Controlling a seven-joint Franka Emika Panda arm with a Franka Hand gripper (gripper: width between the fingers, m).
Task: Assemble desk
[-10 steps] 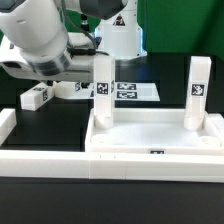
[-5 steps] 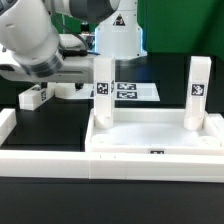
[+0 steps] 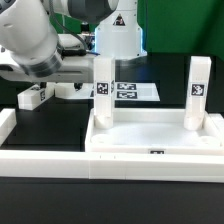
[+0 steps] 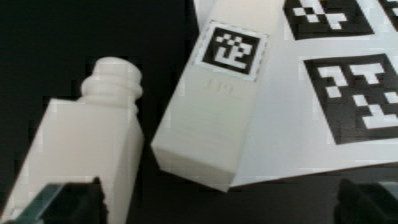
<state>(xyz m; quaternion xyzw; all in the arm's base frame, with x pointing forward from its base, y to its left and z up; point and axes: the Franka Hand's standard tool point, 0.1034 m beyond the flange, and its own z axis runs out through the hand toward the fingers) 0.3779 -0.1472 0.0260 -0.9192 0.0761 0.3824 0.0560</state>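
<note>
While agape, pincer (image 4: 214,200) over leg's (image 4: 210,115) end

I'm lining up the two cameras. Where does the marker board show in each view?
Exterior view: the marker board lies flat on the table at mid-picture, behind the tabletop, partly hidden by one upright leg.
Wrist view: only part of it shows, cut off by the picture's edge, with its tags large.
Shared landmark: the loose leg lying beside the board.
</note>
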